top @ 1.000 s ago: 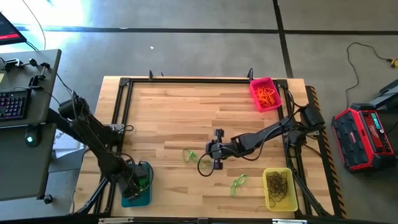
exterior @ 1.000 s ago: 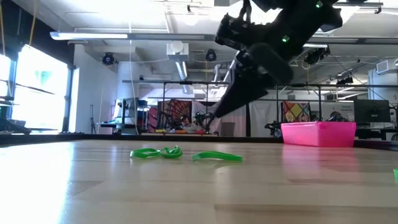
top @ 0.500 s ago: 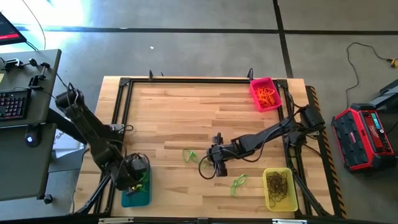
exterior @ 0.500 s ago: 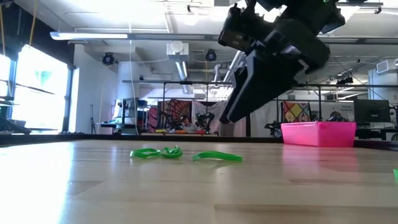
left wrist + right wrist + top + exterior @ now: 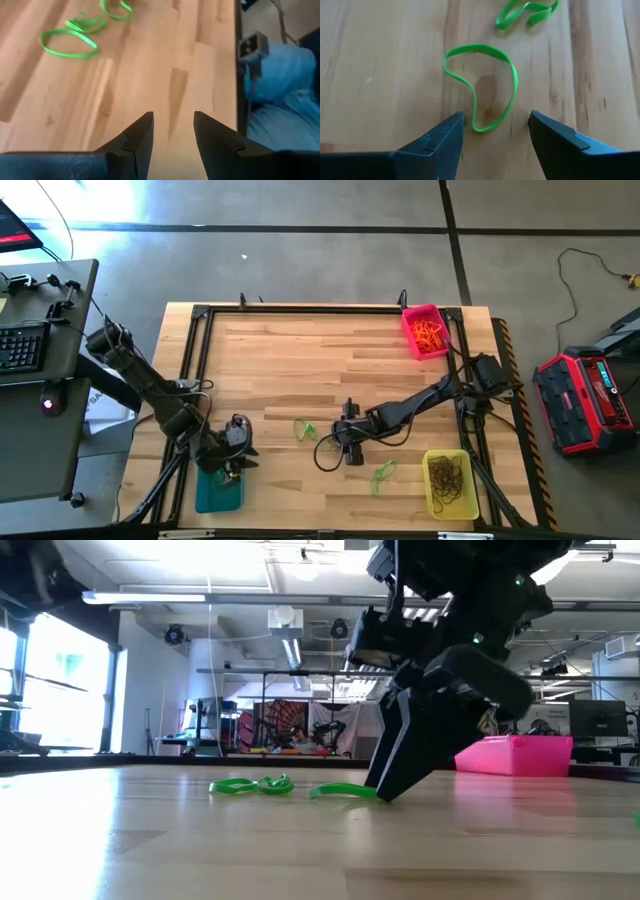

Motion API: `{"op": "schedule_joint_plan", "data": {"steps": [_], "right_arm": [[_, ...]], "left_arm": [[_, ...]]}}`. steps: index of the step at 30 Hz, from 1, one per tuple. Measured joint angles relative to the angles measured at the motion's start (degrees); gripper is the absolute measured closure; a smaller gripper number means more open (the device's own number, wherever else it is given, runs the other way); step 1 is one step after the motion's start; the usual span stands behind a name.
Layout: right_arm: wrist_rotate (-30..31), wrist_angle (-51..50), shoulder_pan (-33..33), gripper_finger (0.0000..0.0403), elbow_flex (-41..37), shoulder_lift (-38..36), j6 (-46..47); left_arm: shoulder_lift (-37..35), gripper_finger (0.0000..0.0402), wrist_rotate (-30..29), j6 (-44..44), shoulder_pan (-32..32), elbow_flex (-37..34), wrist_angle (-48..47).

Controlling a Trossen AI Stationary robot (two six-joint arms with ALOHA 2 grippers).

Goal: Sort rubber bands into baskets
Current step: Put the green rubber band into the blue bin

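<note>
At the table's 8 o'clock corner the teal basket (image 5: 218,492) is seen, with green bands dimly visible inside it. The left gripper (image 5: 238,452) is held just above that basket's upper edge, over bare wood; in the left wrist view its fingers (image 5: 140,136) are spread apart with nothing between them, and two green rubber bands (image 5: 70,41) are seen on the boards ahead.

Near the table's centre, slightly toward 6 o'clock, a green rubber band (image 5: 304,429) is laid on the wood. Just at its 3 o'clock side the right gripper (image 5: 346,448) is lowered to the surface. In the right wrist view its fingers (image 5: 442,137) are spread wide on either side of a green loop (image 5: 481,86), which lies flat and ungripped between and ahead of them; a second, folded green band (image 5: 526,12) is seen beyond it. In the low view the fingertips are shown touching down beside the green bands (image 5: 347,792).

Toward 5 o'clock another green band (image 5: 383,474) is laid near the yellow basket (image 5: 449,483), in which dark bands are piled. At the table's 1 o'clock corner the pink-red basket (image 5: 427,331) is filled with orange bands.
</note>
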Motion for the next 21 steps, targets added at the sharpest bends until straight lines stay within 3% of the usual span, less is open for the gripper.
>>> {"op": "schedule_joint_plan", "data": {"steps": [6, 11, 15, 21], "right_arm": [[0.24, 0.28, -0.33, 0.022, 0.0, 0.32, 2.15], [0.12, 3.3, -0.92, 0.0312, 0.0, 0.43, 4.91], [-1.24, 5.65, -2.36, 0.0391, 0.0, 0.43, 9.03], [0.18, 8.1, -3.38, 0.039, 0.0, 0.4, 12.49]], "left_arm": [[0.01, 0.0268, 0.09, 2.27, 4.29, 0.0, -0.1], [0.01, 0.0269, 4.39, 9.73, 8.33, 0.0, 0.23], [0.01, 0.0269, 11.38, 14.56, 13.46, 0.0, 1.26], [0.03, 0.0269, 17.13, 23.76, 17.84, 0.0, 0.71]]}}
